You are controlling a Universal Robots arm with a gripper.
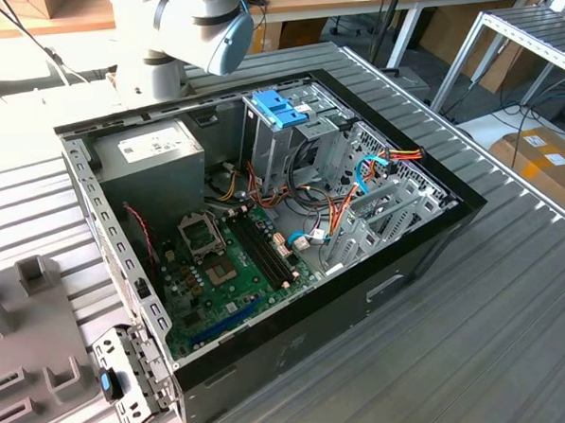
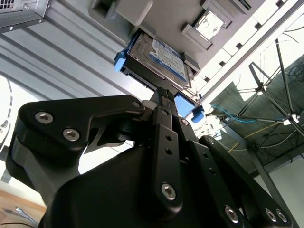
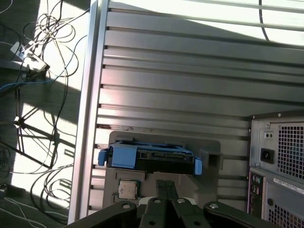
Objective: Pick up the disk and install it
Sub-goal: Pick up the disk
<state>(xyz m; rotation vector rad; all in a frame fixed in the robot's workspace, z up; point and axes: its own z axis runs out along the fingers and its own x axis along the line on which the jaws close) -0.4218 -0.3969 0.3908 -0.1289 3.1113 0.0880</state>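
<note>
From my feeds, the disk [image 3: 149,159] stands on its edge in a shallow grey plastic cradle [image 3: 209,147] on the ribbed metal desk [image 3: 190,71], just beside the perforated rear panel of the computer case [image 3: 280,156]. Its body is dark metal, with bright light-blue plastic rails at both ends and a pale blue tab on one side. In the second wrist view, the disk [image 2: 159,57] shows a printed label on its flat silver face. A small square chip [image 3: 126,188] with a dull metal lid sits in its own recess of the same cradle, near the disk.

The jaws are pressed together with only a thin seam between them and nothing held. The black matte fingers [image 2: 164,137], studded with bolt heads, point at the near long edge of the disk. The fingertips [image 3: 162,186] are well above that edge and do not touch it.

In the exterior view, the white and pale-blue arm [image 1: 197,26] stands behind the open black case [image 1: 298,334]. Inside the case are a green circuit board [image 1: 219,272], bundled wires and a grey metal cage topped by a broad blue handle [image 1: 279,107].
</note>
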